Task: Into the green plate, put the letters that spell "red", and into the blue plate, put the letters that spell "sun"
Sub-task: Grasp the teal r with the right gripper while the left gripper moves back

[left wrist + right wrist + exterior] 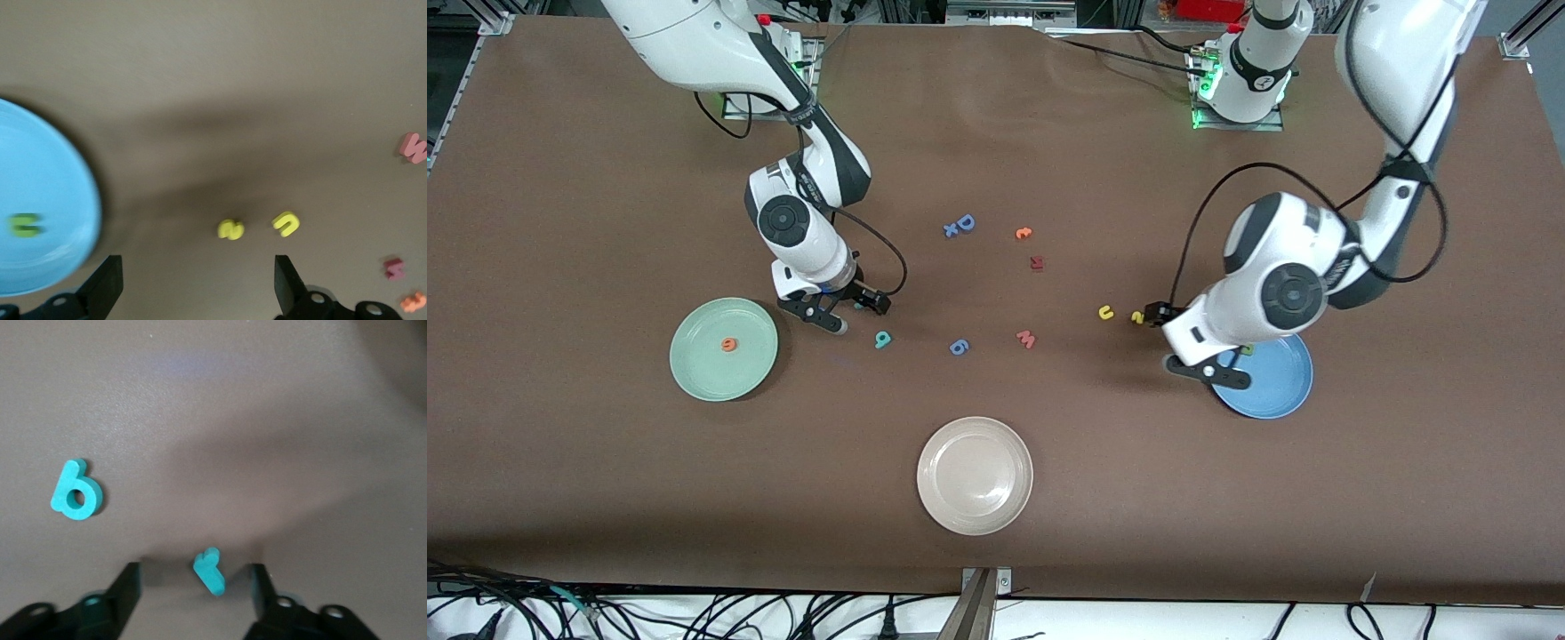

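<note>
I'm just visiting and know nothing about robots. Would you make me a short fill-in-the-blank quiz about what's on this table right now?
1. The orange "e" lies in the ____ plate.
2. The dark green "n" lies in the ____ plate.
3. The right gripper has a teal "____" between its fingers, on the table.
4. The off-white plate holds ____ letters.

Missing words: green; blue; r; no

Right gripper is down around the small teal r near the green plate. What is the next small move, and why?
Probably close the right gripper on the teal r, then lift. The right wrist view shows the letter on the table between the two fingers, with gaps on both sides, so nothing is gripped yet. The green plate, already holding the orange e, sits close beside it.
</note>
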Motion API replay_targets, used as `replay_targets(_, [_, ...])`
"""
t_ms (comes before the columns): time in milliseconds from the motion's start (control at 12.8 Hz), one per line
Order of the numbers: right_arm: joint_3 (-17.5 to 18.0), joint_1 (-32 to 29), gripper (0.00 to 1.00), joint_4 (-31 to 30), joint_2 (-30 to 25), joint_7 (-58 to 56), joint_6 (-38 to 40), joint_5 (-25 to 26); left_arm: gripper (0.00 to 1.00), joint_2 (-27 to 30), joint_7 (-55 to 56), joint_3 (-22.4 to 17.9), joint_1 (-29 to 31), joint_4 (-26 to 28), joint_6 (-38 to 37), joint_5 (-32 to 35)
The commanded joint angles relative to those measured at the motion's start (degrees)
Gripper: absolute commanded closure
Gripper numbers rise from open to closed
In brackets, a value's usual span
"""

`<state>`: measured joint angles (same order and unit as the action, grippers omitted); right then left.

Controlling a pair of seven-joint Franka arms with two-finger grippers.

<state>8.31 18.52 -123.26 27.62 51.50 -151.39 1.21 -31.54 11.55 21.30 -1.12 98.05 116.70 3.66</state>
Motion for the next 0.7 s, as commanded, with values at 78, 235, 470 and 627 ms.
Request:
replay_targets(78, [1.09, -1.65, 0.45, -2.08, -1.78, -0.34, -0.92, 1.07, 0.00, -0.63, 2.59, -0.03, -1.51, 4.58, 5.00, 0.03])
replay_targets(235, [1.09, -2.09, 0.51, -2.08, -1.61, -1.74, -1.01, 1.07, 0.00, -0.45, 2.60, -0.03, -0.91, 10.20, 13.06, 0.12])
replay_targets(470, [1.09, -2.17, 0.65, -2.08, -1.34, -1.84, -1.01, 1.07, 0.00, -0.28, 2.77, -0.11, -0.99, 15.93, 19.70, 0.21])
replay_targets(627, [1.09, -2.26, 0.75, -2.08, -1.17, -1.84, -0.92, 1.07, 0.00, 0.68, 2.77, -0.11, -1.16, 17.17, 19.79, 0.29])
